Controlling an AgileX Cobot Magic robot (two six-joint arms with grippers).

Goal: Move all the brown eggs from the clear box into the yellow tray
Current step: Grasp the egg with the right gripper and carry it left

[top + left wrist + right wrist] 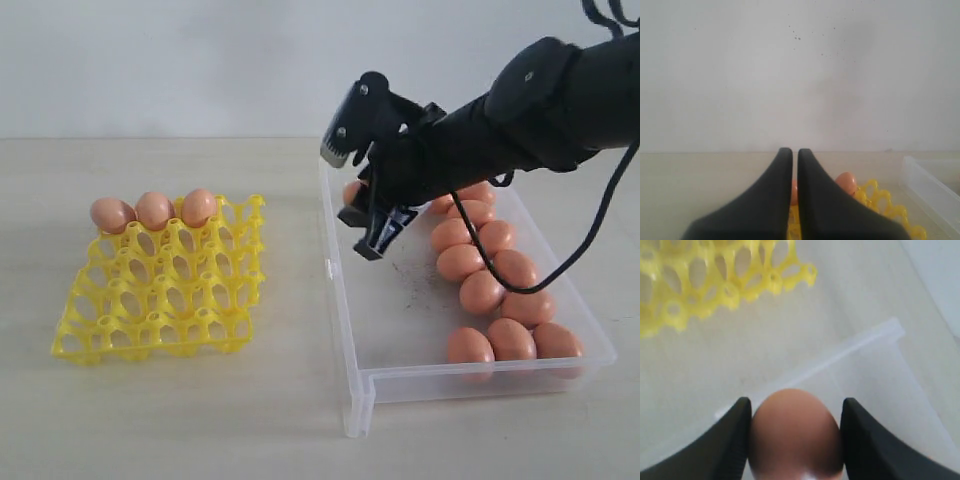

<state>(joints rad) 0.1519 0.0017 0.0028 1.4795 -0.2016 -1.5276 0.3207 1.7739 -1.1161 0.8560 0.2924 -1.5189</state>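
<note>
My right gripper point(362, 215) is shut on a brown egg point(351, 190), held above the left part of the clear box point(400, 310). The right wrist view shows this egg point(795, 432) pinched between both fingers point(735, 440) of my right gripper point(796, 401). Several more brown eggs point(482, 291) lie along the box's right side. The yellow tray point(150, 330) sits on the left with three eggs point(153, 210) in its far row. My left gripper point(791, 151) is shut and empty, high up and away from the tray point(885, 200) and eggs; the exterior view does not show it.
The beige table point(250, 420) carries the tray and the box, with a bare strip between them. A white wall point(200, 60) stands behind. The box's near left corner has a notched rim point(362, 395). A black cable point(590, 240) hangs from the right arm over the box.
</note>
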